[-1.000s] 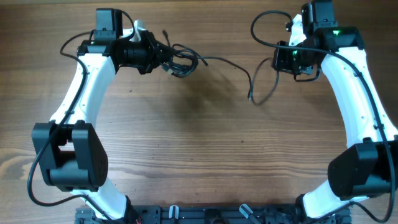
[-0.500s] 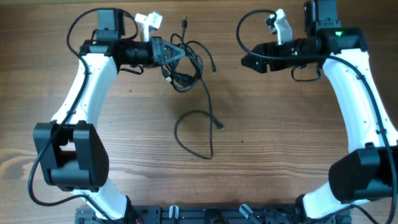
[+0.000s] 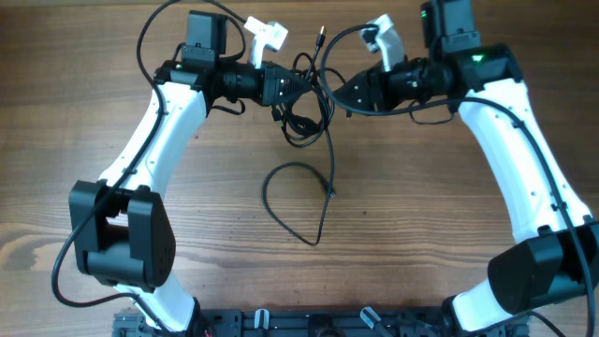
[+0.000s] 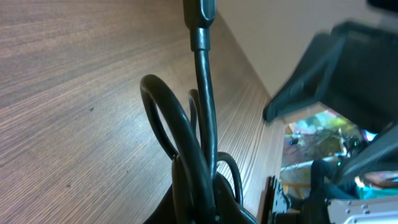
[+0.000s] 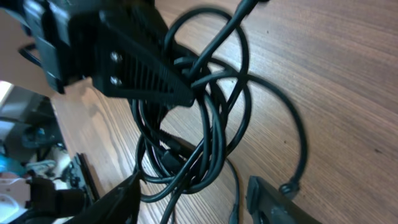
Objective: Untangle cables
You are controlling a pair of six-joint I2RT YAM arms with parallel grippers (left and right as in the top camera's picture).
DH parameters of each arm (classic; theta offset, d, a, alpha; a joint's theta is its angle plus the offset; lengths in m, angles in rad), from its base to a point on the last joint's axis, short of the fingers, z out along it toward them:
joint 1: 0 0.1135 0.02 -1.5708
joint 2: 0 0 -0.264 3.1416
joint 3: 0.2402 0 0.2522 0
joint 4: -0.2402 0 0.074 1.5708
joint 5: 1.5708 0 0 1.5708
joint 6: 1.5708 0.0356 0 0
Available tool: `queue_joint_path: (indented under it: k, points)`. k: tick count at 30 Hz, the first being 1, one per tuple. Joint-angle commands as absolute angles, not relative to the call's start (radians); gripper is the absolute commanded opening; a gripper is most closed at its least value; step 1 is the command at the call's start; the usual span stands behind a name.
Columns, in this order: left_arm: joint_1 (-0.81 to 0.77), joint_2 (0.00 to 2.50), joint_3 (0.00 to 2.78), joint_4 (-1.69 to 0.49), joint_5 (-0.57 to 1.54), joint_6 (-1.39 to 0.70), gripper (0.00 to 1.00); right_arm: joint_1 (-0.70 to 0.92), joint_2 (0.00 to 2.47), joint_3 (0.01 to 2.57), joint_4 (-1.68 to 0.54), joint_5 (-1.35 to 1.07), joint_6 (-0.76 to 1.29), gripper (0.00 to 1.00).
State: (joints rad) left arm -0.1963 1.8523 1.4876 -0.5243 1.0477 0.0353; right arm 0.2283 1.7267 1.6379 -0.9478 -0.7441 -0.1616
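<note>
Here the left fingers (image 3: 288, 86) clamp the cables (image 3: 301, 122); the right fingers (image 5: 273, 202) stand parted beside them.

The brown wooden tabletop (image 3: 421, 234) looked matt, with fine straight grain and a few darker streaks running along it. The thin black rubber-sheathed cables (image 3: 304, 117) were smooth and carried a faint sheen along their curves. The left gripper (image 3: 304, 86) showed a black finger (image 5: 143, 68) of hard matt plastic, its face finely ribbed and set with two small dull metal screws (image 5: 112, 57). The white curved arm shells (image 3: 164, 131) were smooth, slightly glossy plastic, while the black rounded joint housings (image 3: 117, 243) looked like satin-finished plastic.
</note>
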Motion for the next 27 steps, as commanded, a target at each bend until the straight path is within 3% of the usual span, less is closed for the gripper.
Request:
queue_joint_path:
  k: [1,8,12,20,21,23,27]
  points:
    - [-0.192,1.845,1.491,-0.458,1.153,-0.089,0.04,0.267,1.719,1.641,-0.939,-0.67,-0.157,0.48]
    - [-0.192,1.845,1.491,-0.394,1.179,-0.192,0.04,0.292,1.75,1.641,-0.921,-0.649,-0.154,0.36]
    - [-0.192,1.845,1.491,-0.4,1.188,-0.192,0.09,0.292,1.774,1.641,-0.904,-0.646,-0.154,0.26]
    - [-0.193,1.845,1.491,-0.4,1.205,-0.196,0.2,0.295,1.804,1.641,-0.869,-0.644,-0.1,0.27]
    - [-0.192,1.845,1.491,-0.4,1.209,-0.196,0.21,0.295,1.809,1.641,-0.854,-0.644,-0.082,0.24]
    - [-0.192,1.845,1.491,-0.4,1.216,-0.196,0.22,0.295,1.81,1.641,-0.841,-0.644,-0.055,0.04]
    - [-0.192,1.845,1.491,-0.4,1.216,-0.196,0.21,0.295,1.81,1.641,-0.833,-0.643,-0.031,0.04]
